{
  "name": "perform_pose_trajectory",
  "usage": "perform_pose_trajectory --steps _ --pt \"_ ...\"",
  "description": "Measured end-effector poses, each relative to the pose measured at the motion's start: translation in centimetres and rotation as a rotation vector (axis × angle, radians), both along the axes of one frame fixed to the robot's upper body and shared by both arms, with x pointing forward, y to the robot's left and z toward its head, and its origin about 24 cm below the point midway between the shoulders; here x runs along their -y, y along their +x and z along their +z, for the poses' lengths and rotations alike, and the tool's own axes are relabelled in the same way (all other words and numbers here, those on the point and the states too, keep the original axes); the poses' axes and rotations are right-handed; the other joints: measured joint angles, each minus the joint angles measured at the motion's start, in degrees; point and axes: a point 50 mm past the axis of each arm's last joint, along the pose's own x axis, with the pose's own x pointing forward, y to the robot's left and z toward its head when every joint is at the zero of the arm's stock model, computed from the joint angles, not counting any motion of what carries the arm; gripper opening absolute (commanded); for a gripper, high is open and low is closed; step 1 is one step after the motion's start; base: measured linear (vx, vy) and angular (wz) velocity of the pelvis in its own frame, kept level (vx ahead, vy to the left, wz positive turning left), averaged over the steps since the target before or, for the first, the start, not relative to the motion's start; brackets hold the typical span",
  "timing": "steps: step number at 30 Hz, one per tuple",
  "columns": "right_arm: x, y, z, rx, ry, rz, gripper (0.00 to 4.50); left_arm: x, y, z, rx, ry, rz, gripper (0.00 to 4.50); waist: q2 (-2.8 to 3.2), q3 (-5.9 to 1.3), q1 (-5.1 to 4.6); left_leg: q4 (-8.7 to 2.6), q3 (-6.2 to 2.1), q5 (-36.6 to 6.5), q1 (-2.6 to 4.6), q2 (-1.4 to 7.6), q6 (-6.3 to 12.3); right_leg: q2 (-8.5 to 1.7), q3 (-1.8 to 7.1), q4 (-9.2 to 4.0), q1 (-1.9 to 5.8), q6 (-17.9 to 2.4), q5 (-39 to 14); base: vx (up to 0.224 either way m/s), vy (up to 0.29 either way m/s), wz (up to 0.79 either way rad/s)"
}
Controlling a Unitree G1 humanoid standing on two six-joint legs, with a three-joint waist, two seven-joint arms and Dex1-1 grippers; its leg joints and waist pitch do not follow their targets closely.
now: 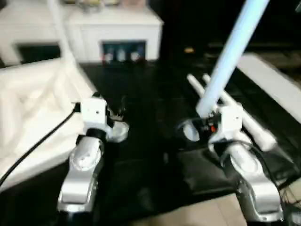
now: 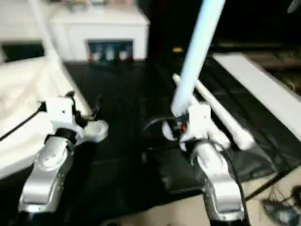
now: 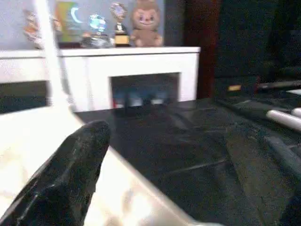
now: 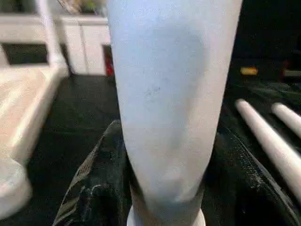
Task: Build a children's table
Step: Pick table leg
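The right gripper is pinched around a white leg, which rises steeply up and away from its fingers. Just beyond and to the outer side of that gripper, two more legs lie loose on the dark mat, side by side. The left gripper is spread wide and holds nothing; one black finger hangs over the rim of the tabletop. The tabletop lies underside up, close on that gripper's outer side. Beyond it, at the tabletop's far corner, one leg already stands upright, apparently seated in its socket. So about a quarter of the build looks done: one leg in, one in hand, two to fetch. The held leg seems bound next for an empty corner socket
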Motion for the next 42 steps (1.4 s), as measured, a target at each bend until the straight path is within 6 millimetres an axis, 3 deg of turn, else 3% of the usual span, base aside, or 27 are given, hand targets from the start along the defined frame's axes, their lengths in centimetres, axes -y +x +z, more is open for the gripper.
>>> perform_pose_trajectory --steps 1,2,3,4,6,8,9,11,13,15,17,18,19,20,21,22,23,25,29,30,33,34,36,38,40,41,42 --pt "0.1 -0.2 -0.3 -0.010 0.002 -0.004 1.85 0.1 0.1 0.2 0.008 -0.001 -0.005 4.40 1.12 -0.25 0.67 -1.20 -1.17 -0.03 1.60 2.31 0.05 0.02 0.07 -0.97 0.42 0.34 0.68 0.086 0.171 -0.13" --pt "0.1 -0.2 -0.3 -0.012 0.000 -0.005 1.85 0.3 0.2 0.7 0.028 -0.004 -0.009 4.40 2.41 -0.51 1.08 -5.67 -2.01 -0.96 3.33 4.82 1.38 0.25 -0.11 -1.37 0.35 0.81 1.29 -0.036 0.246 -0.08" --pt "0.1 -0.1 -0.5 -0.018 0.001 -0.006 1.85 0.2 0.3 1.0 0.040 -0.001 -0.007 4.40 2.93 -0.08 0.79 -6.19 -0.99 -0.82 3.62 5.33 2.67 0.40 0.30 -0.72 -0.27 -1.07 1.39 -0.056 0.273 0.14" --pt "-0.6 -0.1 -0.6 -0.025 0.012 0.018 1.85 -0.2 0.2 0.9 0.039 0.012 0.015 4.40 2.73 -0.07 0.52 -6.53 -0.28 -0.50 3.80 4.29 4.17 1.13 2.77 1.80 -2.32 -4.68 1.16 -0.056 0.273 0.14" --pt "-0.9 -0.2 -0.6 -0.024 0.000 0.039 1.85 -0.6 0.3 1.0 0.046 0.055 0.046 4.40 2.87 0.26 1.07 -6.99 -1.94 0.46 3.49 1.26 6.08 3.36 2.67 5.28 -4.06 -3.28 0.12 -0.099 0.208 0.29" --pt "-0.5 -0.1 -0.6 -0.020 -0.034 0.027 1.85 -0.3 0.4 1.3 0.058 0.074 0.054 4.40 2.14 0.43 2.00 -8.01 -2.46 1.83 3.15 -1.80 6.73 5.46 3.54 3.68 -4.28 -3.26 0.04 -0.113 0.145 0.46" --pt "-0.3 -0.1 -0.6 -0.020 -0.040 0.020 1.85 -0.1 0.5 1.3 0.059 0.078 0.055 4.40 1.97 0.65 2.31 -8.90 -3.17 2.83 2.94 -3.77 6.54 6.32 5.63 2.89 -4.08 -3.94 1.11 -0.131 0.063 0.86" --pt "-0.1 -0.2 -0.9 -0.031 -0.040 0.012 1.85 0.4 0.5 1.3 0.062 0.082 0.048 4.40 2.38 1.01 2.42 -10.59 -3.24 3.10 2.79 -3.95 6.34 6.05 4.93 1.55 -3.65 -5.27 1.68 -0.120 0.029 0.92" --pt "-0.4 -0.2 -0.8 -0.027 -0.034 0.021 1.85 0.6 0.5 1.3 0.064 0.086 0.044 4.40 2.70 1.15 2.69 -12.25 -4.82 3.44 2.44 -4.10 5.72 6.67 3.78 1.54 -3.16 -9.75 0.22 -0.098 -0.054 0.91" --pt "-0.2 -0.1 -0.7 -0.024 -0.036 0.018 1.85 0.7 0.8 1.6 0.073 0.086 0.048 4.40 2.26 0.97 3.64 -13.61 -6.55 3.69 2.13 -5.52 5.32 7.38 5.74 3.72 -3.05 -10.98 -1.18 -0.105 -0.092 0.84" --pt "-0.3 0.0 -0.5 -0.017 -0.036 0.018 1.85 0.9 1.0 2.0 0.085 0.078 0.052 4.40 1.50 0.75 4.54 -14.57 -6.91 3.94 1.34 -6.25 4.87 7.26 7.05 3.46 -2.70 -9.79 -2.07 -0.103 -0.125 0.77" --pt "-0.2 0.0 -0.6 -0.019 -0.039 0.011 1.85 1.1 1.0 1.9 0.083 0.065 0.054 4.40 0.96 1.08 4.64 -12.19 -6.77 1.82 0.44 -6.22 4.32 7.05 5.92 2.39 -3.02 -8.99 -1.43 -0.155 -0.180 0.76" --pt "0.0 0.1 -0.6 -0.020 -0.043 0.000 1.85 1.2 0.9 1.9 0.082 0.051 0.055 4.40 1.64 1.28 5.52 -3.70 -4.05 -1.42 -0.55 -4.02 4.77 7.14 5.31 2.23 -2.40 -8.62 -1.03 -0.155 -0.180 0.76" --pt "-0.1 0.1 -0.7 -0.023 -0.034 -0.005 1.85 1.0 0.8 1.5 0.062 0.041 0.069 4.40 1.16 1.66 5.74 2.55 -1.75 -2.64 0.06 -1.82 5.57 7.50 5.39 2.14 -1.82 -8.12 -1.00 -0.118 -0.136 0.33" --pt "0.3 0.2 -0.6 -0.020 -0.020 -0.039 1.85 1.0 0.9 1.3 0.039 0.039 0.068 4.40 0.72 2.08 5.31 3.60 -0.42 -2.92 3.25 -0.30 5.95 7.76 5.71 1.69 -1.71 -6.22 -0.41 -0.078 -0.085 -0.05" --pt "1.0 0.2 -0.4 -0.017 -0.019 -0.074 1.85 1.2 1.0 1.4 0.035 0.036 0.053 4.40 0.74 1.91 5.24 1.68 -0.10 -3.18 5.58 0.60 6.30 8.07 5.80 1.33 -2.34 -4.99 0.37 -0.078 -0.085 -0.05" --pt "1.6 0.3 -0.3 -0.018 -0.024 -0.105 1.85 1.4 1.1 1.6 0.038 0.031 0.030 4.40 1.22 1.66 5.08 -3.37 -0.03 -5.63 8.14 1.16 5.95 8.46 5.90 1.01 -3.09 -3.97 1.66 -0.062 -0.047 0.15" --pt "2.4 0.2 -1.1 -0.056 -0.033 -0.148 1.85 1.4 1.2 1.3 0.017 0.020 -0.011 4.40 1.09 1.53 4.07 -7.45 1.26 -4.21 8.52 2.35 4.28 8.84 6.80 -1.61 -4.17 -3.57 3.74 -0.037 -0.036 0.29" --pt "1.4 0.3 -0.9 -0.050 0.002 -0.121 1.85 0.7 1.3 1.5 0.027 0.016 -0.050 4.40 1.07 1.33 3.12 -8.08 2.06 -3.39 7.89 2.25 4.40 6.08 5.87 -1.74 -4.63 -2.78 4.81 0.000 0.000 0.00" --pt "1.3 0.3 -0.9 -0.050 0.005 -0.123 1.85 0.8 1.2 1.4 0.022 0.002 -0.062 4.40 0.92 1.53 3.69 -8.96 4.38 -3.41 8.93 3.10 4.01 6.53 7.19 -1.95 -4.52 -2.85 4.95 -0.002 -0.014 -0.22" --pt "1.3 0.4 -0.7 -0.044 0.005 -0.123 1.85 1.1 1.2 1.5 0.028 -0.015 -0.078 4.40 0.94 2.22 3.67 -11.59 8.11 -3.72 13.41 4.25 3.02 7.81 9.96 -3.19 -2.88 -2.94 4.81 0.014 -0.005 -0.40" --pt "1.1 0.5 -0.5 -0.037 0.006 -0.115 1.85 1.1 1.2 1.5 0.031 -0.013 -0.077 4.40 0.84 2.33 3.34 -12.14 8.75 -3.88 14.49 4.32 2.84 7.46 9.69 -2.83 -2.68 -3.62 4.16 0.027 0.006 -0.54" --pt "1.0 0.6 -0.2 -0.025 0.004 -0.109 1.85 0.7 1.3 1.7 0.040 0.003 -0.071 4.40 -0.14 2.30 1.57 -12.68 9.56 -4.62 15.84 4.16 2.39 4.19 6.14 -1.47 -2.35 -4.21 3.12 0.058 -0.019 -0.60" --pt "1.5 0.6 -0.2 -0.022 -0.018 -0.115 1.85 1.0 1.3 1.7 0.043 -0.002 -0.085 4.40 -0.44 2.01 0.71 -11.57 7.69 -5.91 14.85 3.51 4.43 4.85 5.98 -1.98 -1.84 -3.21 3.40 0.073 -0.047 -0.37" --pt "2.5 0.7 -0.3 -0.027 -0.039 -0.145 1.85 2.5 1.2 1.6 0.041 -0.010 -0.145 4.40 -0.26 1.97 1.29 -3.29 3.57 -6.43 10.12 2.54 6.33 5.98 6.90 -3.16 -0.75 -3.51 3.15 0.138 -0.029 -0.05" --pt "2.4 0.7 -0.3 -0.027 -0.038 -0.141 1.85 2.4 1.1 1.6 0.038 -0.008 -0.143 4.40 -0.16 1.91 1.40 -1.80 2.53 -6.06 7.73 2.31 5.70 6.25 7.02 -3.94 0.09 -3.54 3.14 0.162 -0.002 -0.08" --pt "2.2 0.7 -0.3 -0.025 -0.038 -0.128 1.85 2.1 1.2 1.6 0.041 -0.003 -0.136 4.40 0.13 1.78 1.86 -3.73 1.89 -4.65 5.13 2.70 4.91 6.54 6.57 -4.66 1.04 -3.65 2.89 0.148 0.000 -0.10"
